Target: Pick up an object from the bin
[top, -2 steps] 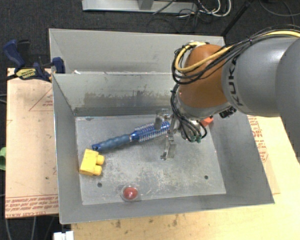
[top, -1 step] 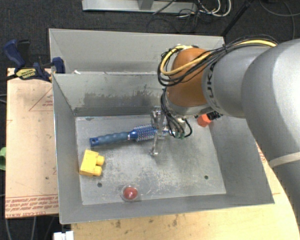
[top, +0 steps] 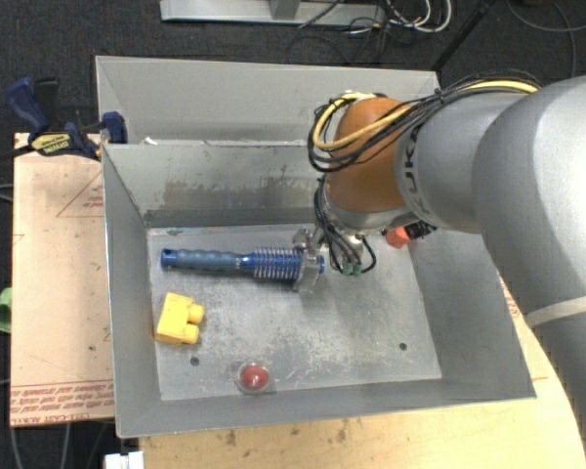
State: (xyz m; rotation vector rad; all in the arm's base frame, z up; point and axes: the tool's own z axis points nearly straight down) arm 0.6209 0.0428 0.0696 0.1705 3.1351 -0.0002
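Observation:
A blue brush (top: pixel 232 261) lies along the back of the bin floor, its smooth handle pointing left and its ribbed bristle head to the right. My gripper (top: pixel 311 259) is down at the right end of that bristle head, touching or nearly touching it. The arm's wrist hides how the fingertips stand against the brush. A yellow plastic block (top: pixel 179 319) rests to the front left, well away from the gripper.
A small red ball (top: pixel 254 376) sits near the bin's front wall. A small orange-red thing (top: pixel 398 234) shows on the floor under the arm, at the right. The arm and its orange cover overhang the back right of the bin.

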